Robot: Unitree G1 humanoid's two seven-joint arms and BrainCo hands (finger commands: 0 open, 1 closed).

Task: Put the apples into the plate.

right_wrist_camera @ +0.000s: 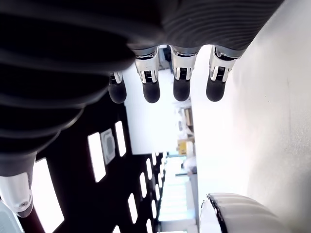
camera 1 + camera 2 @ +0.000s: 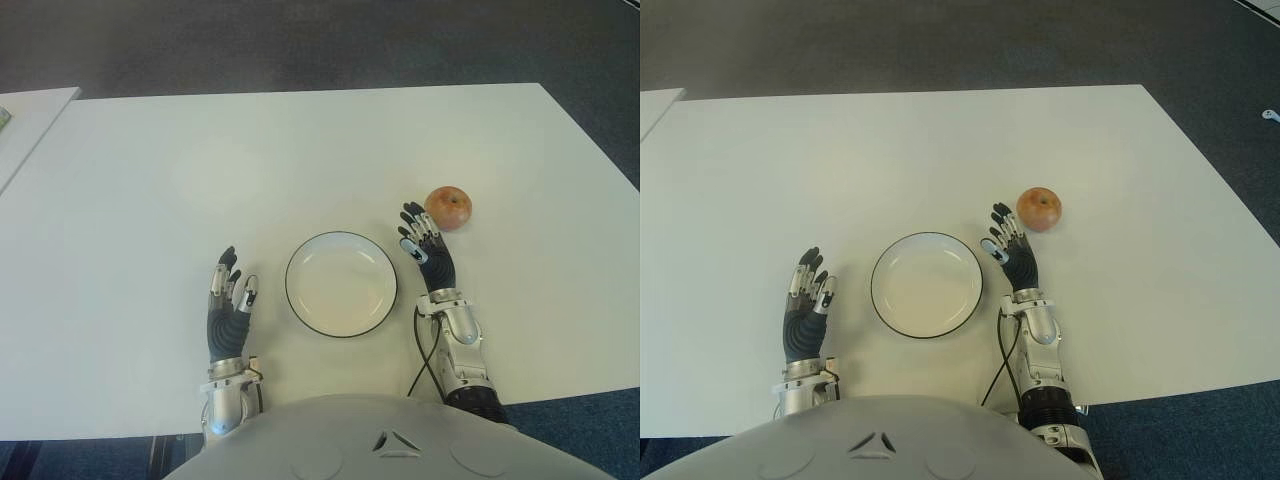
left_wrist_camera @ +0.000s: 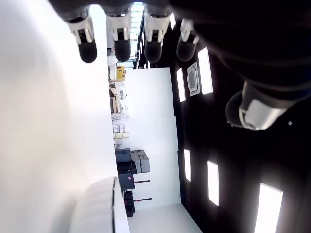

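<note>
**One apple lay outside an empty plate, both hands open**

Nearest the robot, along the near edge of the white tabletop (image 2: 140,180), both forearms reached forward. The left hand (image 2: 227,305) showed close to that edge, left of the plate (image 2: 341,284), palm turned inward. Its fingers (image 3: 88,41) were straight and slightly spread, holding nothing; the left wrist view showed four tips in a row with the thumb apart from them.

The plate, white with a dark rim, sat between the two hands, a little back from the near edge and roughly midway along it. Nothing lay in it.

The right hand (image 2: 428,255) showed just right of the plate and reached farther in than the left. Its fingers (image 1: 151,85) were likewise straight and loosely spread, with nothing in them; the right wrist view showed four tips side by side, the thumb off to one side, and the plate's rim at the bottom of the frame. A dark cable (image 2: 425,350) ran along the right forearm toward the near edge.

The apple (image 2: 449,208), reddish, rested on the tabletop beyond the plate and to its right, toward the right edge. It lay just past the right hand's fingertips and a little to their right; whether they touched it could not be told.

At the far left, a second white surface (image 2: 25,115) stood beside the tabletop, apart from it by a narrow gap.
</note>
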